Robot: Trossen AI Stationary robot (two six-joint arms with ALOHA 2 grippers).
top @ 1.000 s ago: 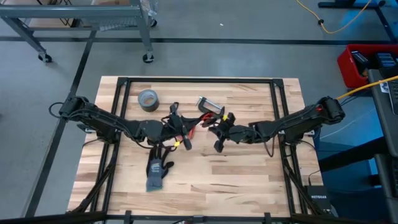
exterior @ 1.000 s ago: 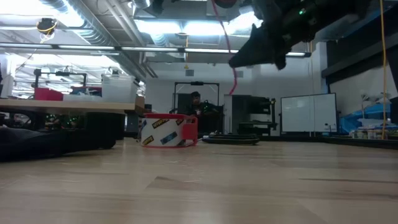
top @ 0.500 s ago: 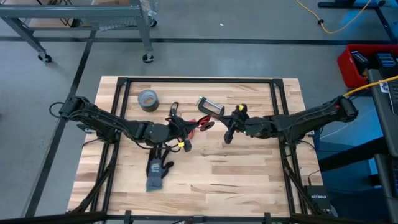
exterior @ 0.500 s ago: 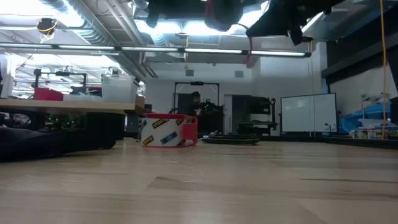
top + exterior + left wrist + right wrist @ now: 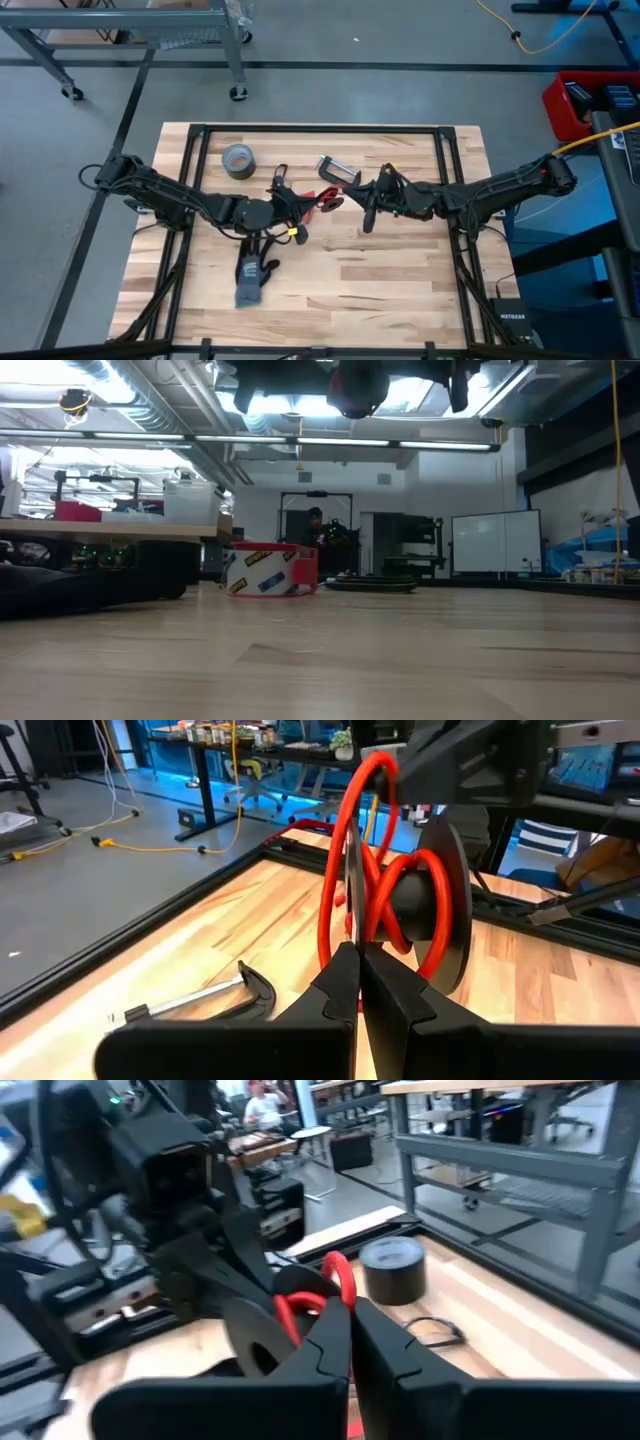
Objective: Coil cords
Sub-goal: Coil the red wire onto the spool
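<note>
The red cord [image 5: 345, 850] is looped about the hub of a black disc [image 5: 452, 890] and held above the table's middle between both grippers; it also shows in the high view [image 5: 320, 207]. My left gripper [image 5: 357, 958] is shut on the disc's rim, coming from the left [image 5: 298, 205]. My right gripper [image 5: 345, 1312] is shut on the red cord, coming from the right [image 5: 355, 203]. A thin black looped cord [image 5: 430, 1330] lies on the table near the grey duct-tape roll [image 5: 392, 1270]. My left gripper pinches the rim of the black disc between its two fingertips. The cord curls round the black disc's hub, clear of the table. My right gripper pinches a bend of the red cord [image 5: 338, 1278] between its two fingertips, beside the black disc [image 5: 255, 1342]. The cord is lifted clear of the table.
A dark glove [image 5: 255, 277] lies near the table's front left. The grey tape roll [image 5: 238, 158] and a metal clamp [image 5: 338, 172] lie toward the far edge. A red-edged tape ring [image 5: 270, 568] stands on the table in the low view.
My right gripper has gone up and toward the far edge, nearer the left gripper, and has turned. The red strand that hung below it in the low view has been drawn up out of that view.
</note>
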